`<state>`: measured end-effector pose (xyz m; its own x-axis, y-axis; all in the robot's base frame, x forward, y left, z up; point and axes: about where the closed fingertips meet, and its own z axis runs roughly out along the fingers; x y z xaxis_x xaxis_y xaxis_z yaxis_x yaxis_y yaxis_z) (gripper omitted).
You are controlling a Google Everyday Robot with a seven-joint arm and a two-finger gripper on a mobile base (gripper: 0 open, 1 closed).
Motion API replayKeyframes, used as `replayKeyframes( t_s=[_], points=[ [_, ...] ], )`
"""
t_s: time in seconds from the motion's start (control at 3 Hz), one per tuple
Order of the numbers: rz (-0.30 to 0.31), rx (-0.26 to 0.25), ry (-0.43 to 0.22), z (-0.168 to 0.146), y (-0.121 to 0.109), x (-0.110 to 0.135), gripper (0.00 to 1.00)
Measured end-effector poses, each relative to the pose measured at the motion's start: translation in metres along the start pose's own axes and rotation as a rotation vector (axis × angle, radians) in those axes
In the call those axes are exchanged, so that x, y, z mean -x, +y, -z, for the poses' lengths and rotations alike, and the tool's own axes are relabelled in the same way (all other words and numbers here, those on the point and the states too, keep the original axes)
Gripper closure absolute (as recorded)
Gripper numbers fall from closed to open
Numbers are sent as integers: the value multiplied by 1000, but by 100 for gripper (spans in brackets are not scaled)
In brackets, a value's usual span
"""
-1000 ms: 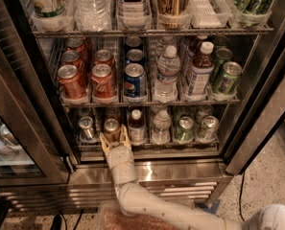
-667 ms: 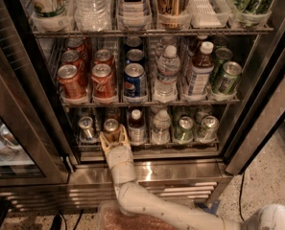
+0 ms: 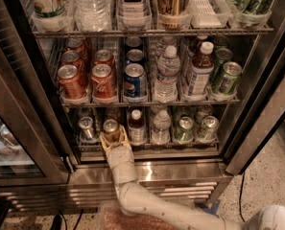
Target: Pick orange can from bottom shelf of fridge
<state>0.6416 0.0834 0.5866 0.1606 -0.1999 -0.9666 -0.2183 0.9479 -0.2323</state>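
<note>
Grasp stage of the pick: gripper (image 3: 114,138) at the front edge of the fridge's (image 3: 255,87) lowest surface (image 3: 180,152), toward its left corner, jaws closed on the orange can (image 3: 110,127); next, draw straight out.

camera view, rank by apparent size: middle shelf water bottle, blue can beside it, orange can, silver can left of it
1. water bottle
2. blue can
3. orange can and silver can: they look alike, not ranked; the gripper at the orange can on the bottom shelf hides its lower part
</note>
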Motion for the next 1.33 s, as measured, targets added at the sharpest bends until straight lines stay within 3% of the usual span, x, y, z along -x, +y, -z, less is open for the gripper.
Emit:
replayKeyframes(
  t_s=[0.33,1.33],
  points=[
    [1,1,2,1,-2,3,100],
    [-62,42,-41,12,-12,57,100]
  ],
)
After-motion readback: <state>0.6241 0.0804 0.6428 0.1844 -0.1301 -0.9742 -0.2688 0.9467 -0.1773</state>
